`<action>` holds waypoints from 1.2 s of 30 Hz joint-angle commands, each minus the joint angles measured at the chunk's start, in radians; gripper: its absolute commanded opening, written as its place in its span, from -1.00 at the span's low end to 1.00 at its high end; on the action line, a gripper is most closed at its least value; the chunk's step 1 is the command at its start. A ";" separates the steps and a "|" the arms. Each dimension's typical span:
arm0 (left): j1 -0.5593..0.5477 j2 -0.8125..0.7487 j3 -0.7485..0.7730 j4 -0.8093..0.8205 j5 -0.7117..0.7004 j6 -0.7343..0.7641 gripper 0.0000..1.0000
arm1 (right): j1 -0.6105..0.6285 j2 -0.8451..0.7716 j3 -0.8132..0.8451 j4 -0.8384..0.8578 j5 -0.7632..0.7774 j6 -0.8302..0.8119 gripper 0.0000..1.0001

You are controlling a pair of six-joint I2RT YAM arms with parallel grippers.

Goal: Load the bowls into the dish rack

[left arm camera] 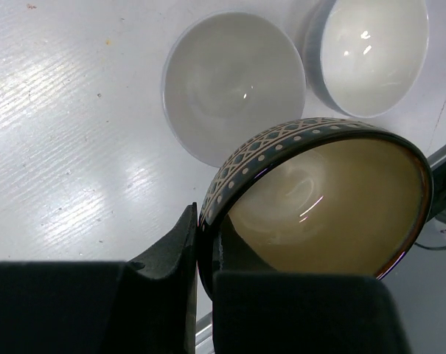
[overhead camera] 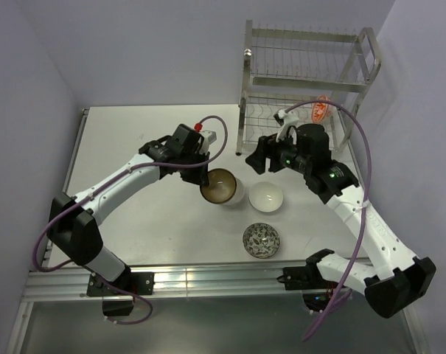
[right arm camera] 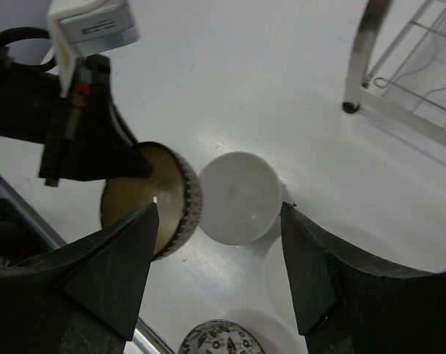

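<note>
On pale table [overhead camera: 149, 140], dish rack [overhead camera: 304, 82]; lilac walls [overhead camera: 134, 51].

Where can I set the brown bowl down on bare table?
Bare table behind the left arm, up to the dish rack; also the near strip left of the grey patterned bowl. Crowded mid-table: white bowl, second white bowl.
</note>
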 commanded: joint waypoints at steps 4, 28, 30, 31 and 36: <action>0.003 0.009 0.078 0.029 0.000 -0.076 -0.99 | 0.169 0.047 -0.008 0.075 0.140 0.081 0.44; 0.007 -0.052 0.008 0.078 0.058 -0.077 -0.99 | 0.364 0.245 -0.025 0.072 0.398 -0.090 0.11; 0.007 -0.057 0.003 0.080 0.060 -0.076 -0.99 | 0.364 0.245 -0.025 0.066 0.398 -0.092 0.07; 0.007 -0.057 0.002 0.080 0.061 -0.080 -0.99 | 0.364 0.242 -0.028 0.066 0.400 -0.088 -0.03; 0.007 -0.054 0.012 0.081 0.086 -0.076 -0.99 | 0.364 0.262 -0.026 0.063 0.401 -0.064 -0.15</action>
